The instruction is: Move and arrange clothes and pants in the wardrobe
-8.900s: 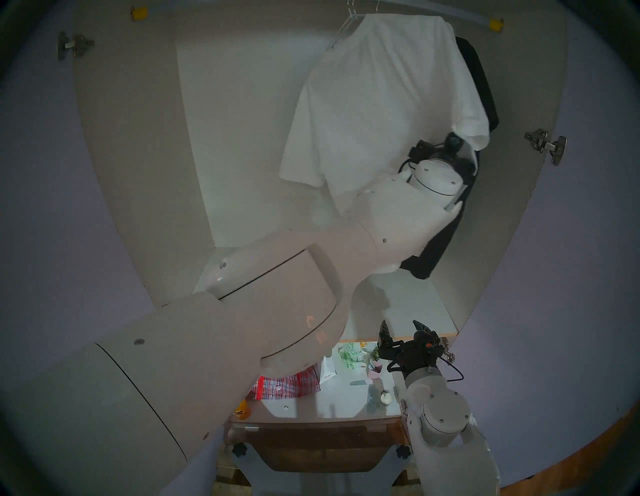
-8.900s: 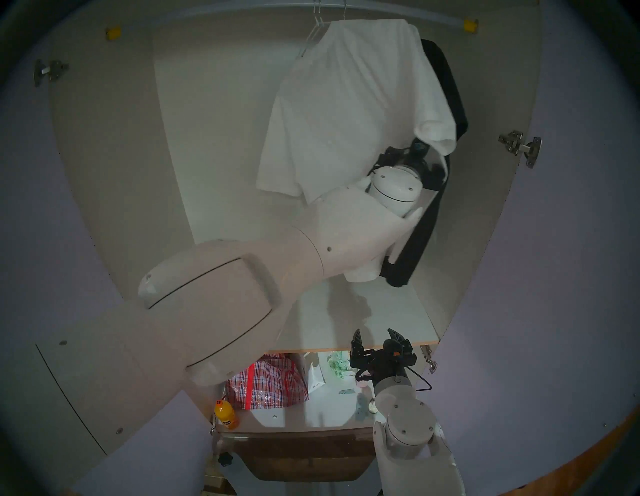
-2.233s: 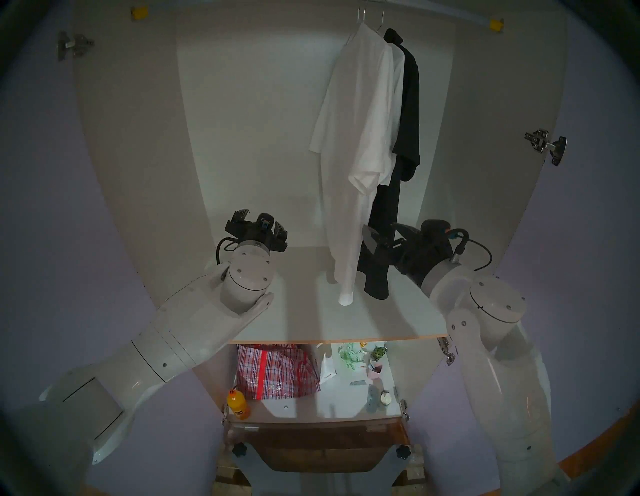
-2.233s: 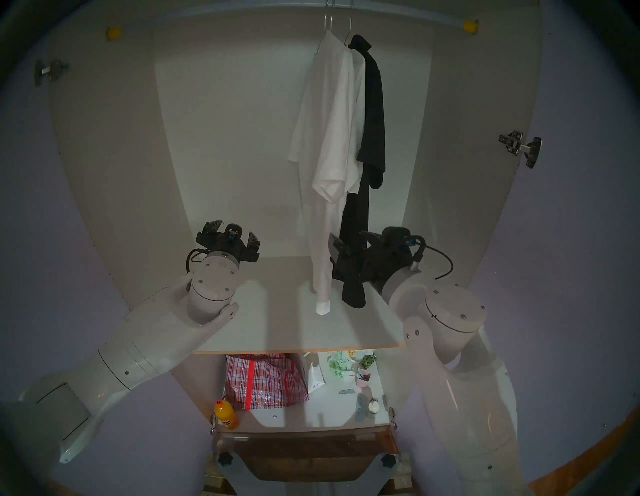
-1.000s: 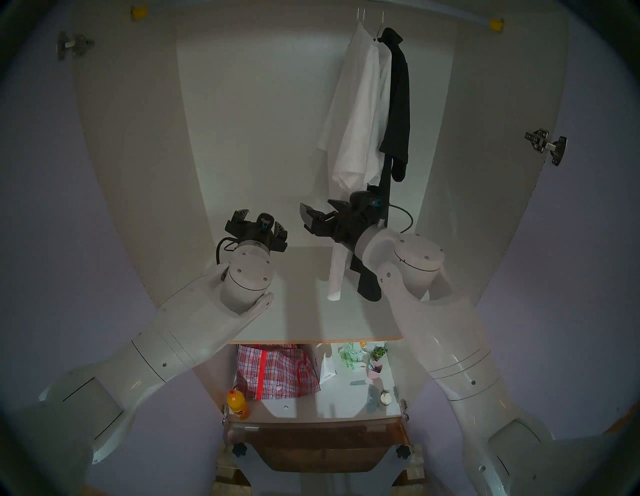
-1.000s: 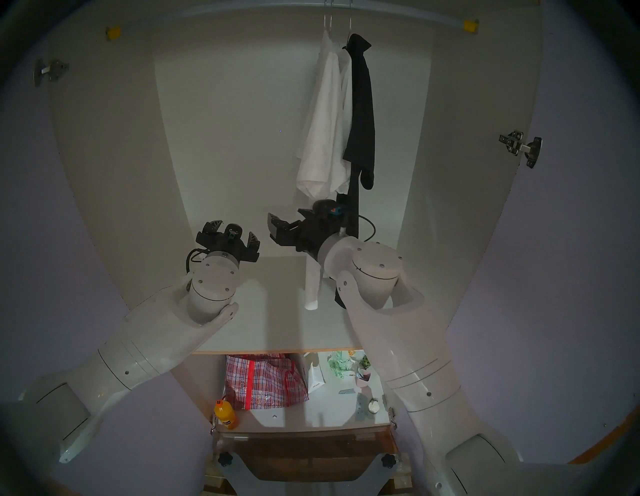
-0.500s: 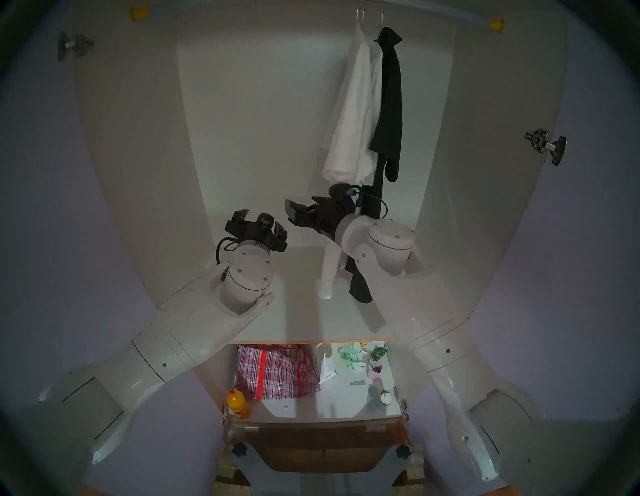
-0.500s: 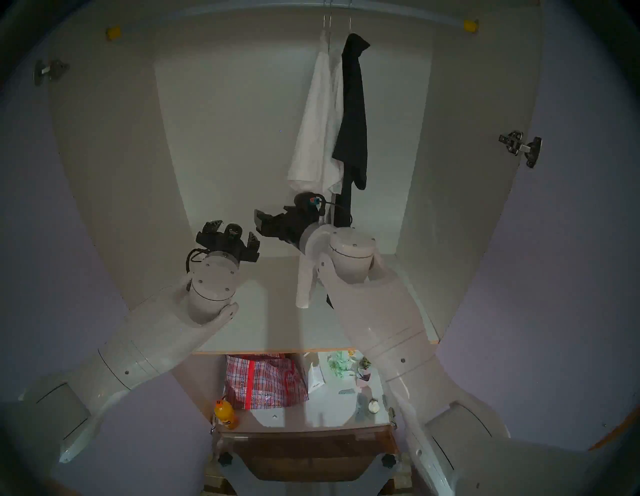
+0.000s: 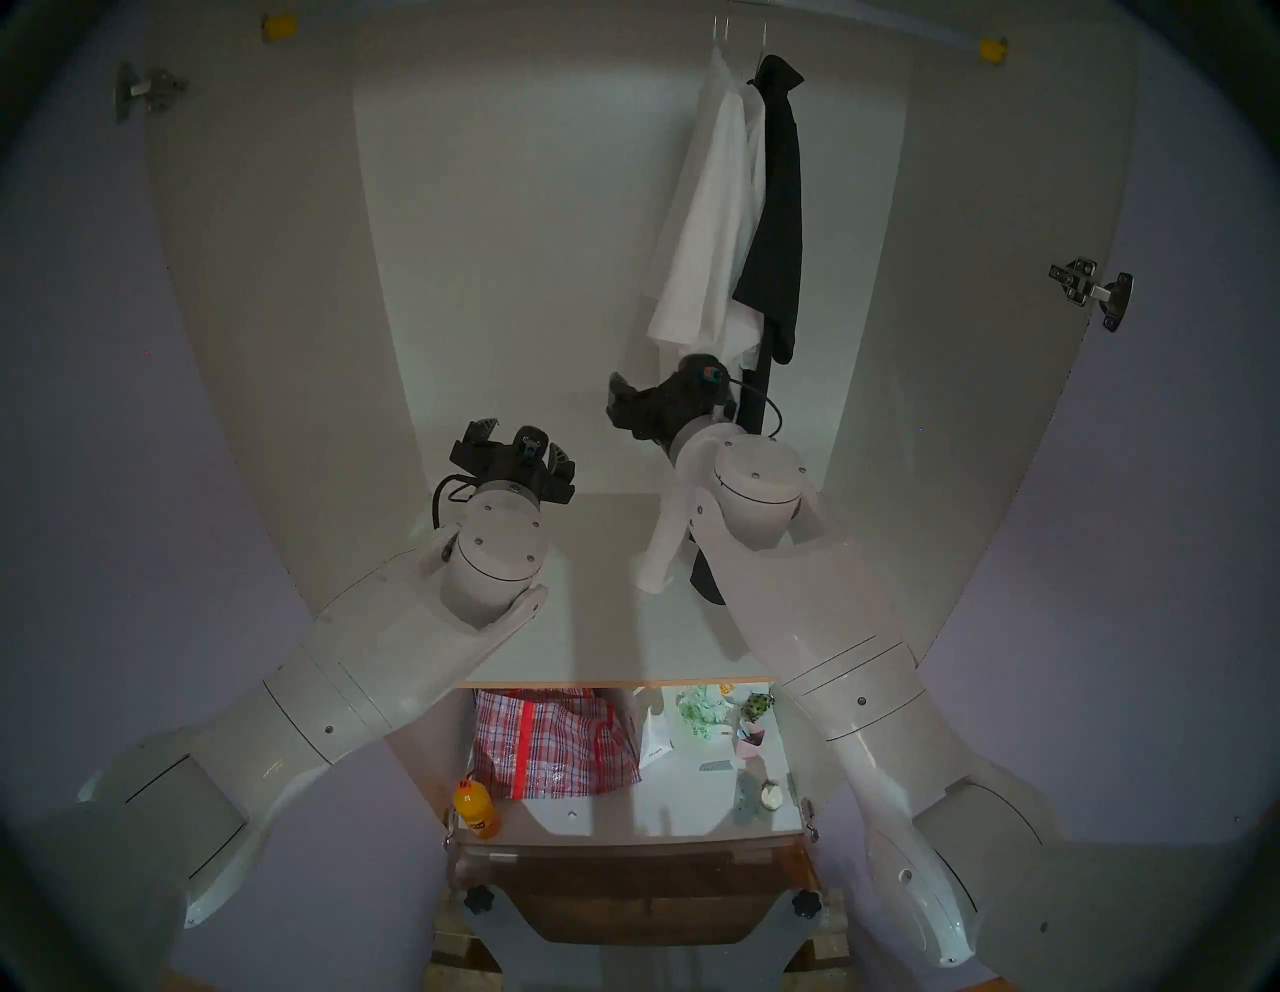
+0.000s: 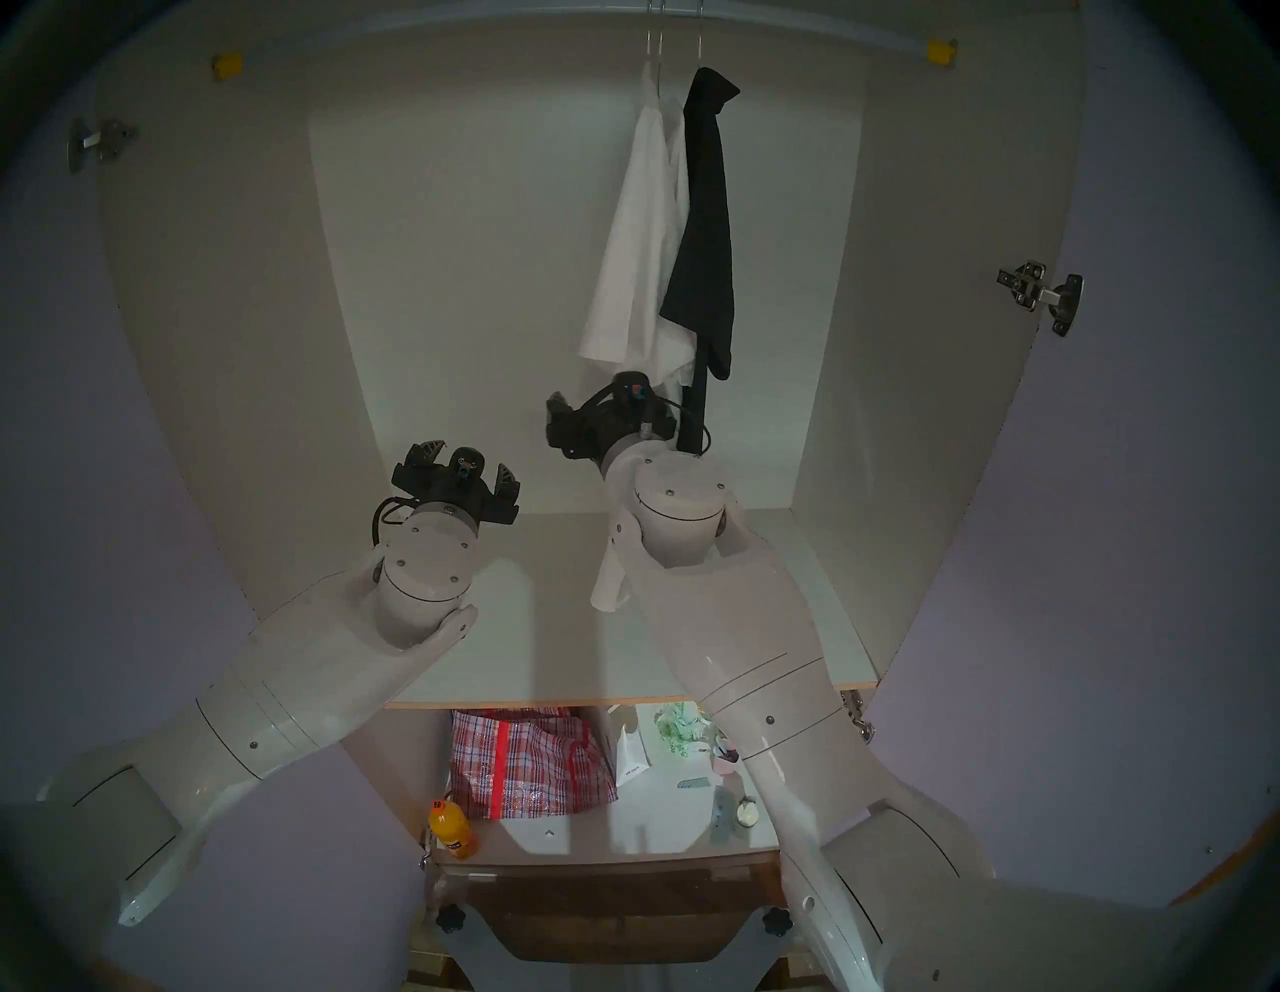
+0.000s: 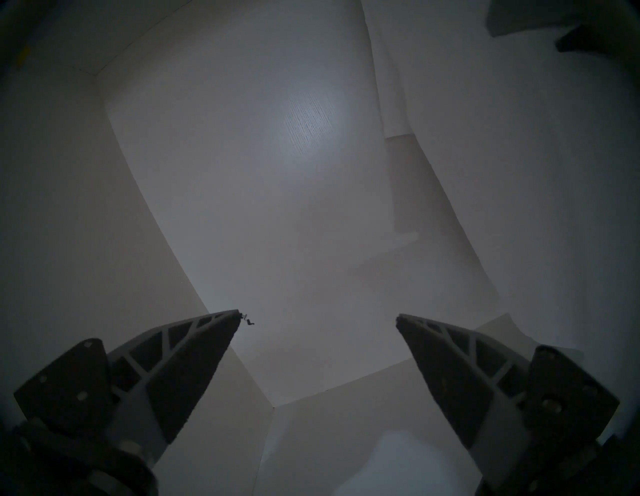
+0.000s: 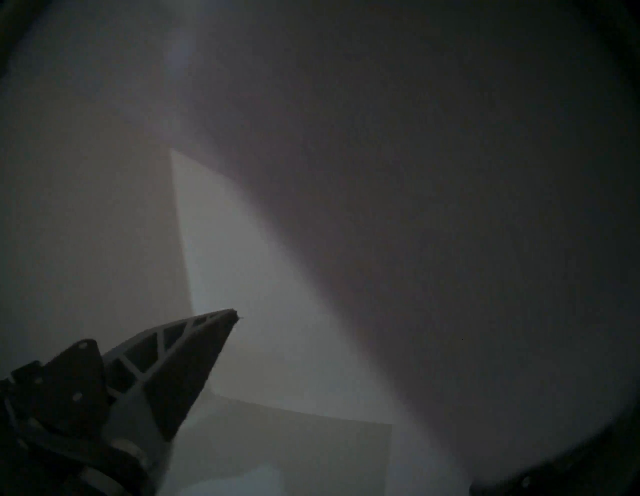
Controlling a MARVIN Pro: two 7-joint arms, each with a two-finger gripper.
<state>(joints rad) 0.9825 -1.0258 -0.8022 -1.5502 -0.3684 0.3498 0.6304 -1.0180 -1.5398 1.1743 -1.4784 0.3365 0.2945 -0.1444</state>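
Three clothes hang bunched on wire hangers right of the middle of the wardrobe rail (image 9: 900, 24): a white shirt (image 9: 699, 242), a second white garment (image 9: 751, 173) behind it, and a long black garment (image 9: 779, 208). A long white trouser leg hangs down to the shelf (image 9: 609, 623). My right gripper (image 9: 620, 398) is just below the white shirt's hem, pointing left, holding nothing; the right wrist view shows one finger (image 12: 194, 350), the other hidden by grey blur. My left gripper (image 9: 519, 443) is open and empty left of the clothes, facing the back panel (image 11: 277, 173).
Lilac doors (image 9: 104, 415) stand open on both sides, with steel hinges (image 9: 1091, 291). Below the wood-edged shelf front (image 9: 623, 682) are a red plaid bag (image 9: 554, 741), an orange bottle (image 9: 476, 807) and small items (image 9: 720, 720).
My right arm swept left from beside the black garment across the front of the clothes, its gripper rising under the shirt hem; the garments' lower parts swung left. The left arm first drew back left and down from the clothes, then stayed still.
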